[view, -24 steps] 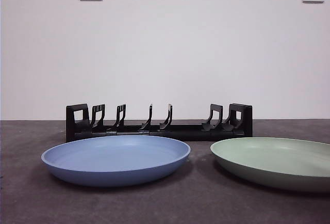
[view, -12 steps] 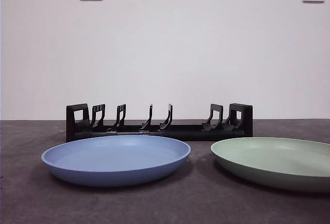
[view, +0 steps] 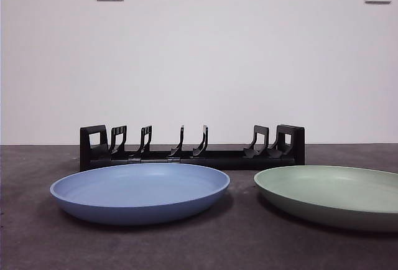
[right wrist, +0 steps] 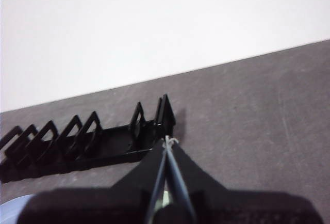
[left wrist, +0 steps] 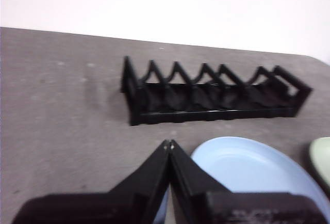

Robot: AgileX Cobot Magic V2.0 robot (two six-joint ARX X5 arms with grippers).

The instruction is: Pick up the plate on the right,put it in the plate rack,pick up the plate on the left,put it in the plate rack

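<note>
Slippage is the likely trouble: both plates, green toward the counter's right edge and blue beside it, lie flat before the empty rack, offering the pressed-together right claw and left claw only thin rims.

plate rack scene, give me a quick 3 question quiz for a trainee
1. True or false: a plate already stands in the plate rack.
2. Which plate lies on the right in the front view? A) blue plate B) green plate
3. Fill in: the left gripper hangs with its jaws ____ over the near rim of the blue plate.

Key:
1. False; every slot is bare.
2. B
3. Shut. The right gripper is also shut, well short of the rack.
</note>
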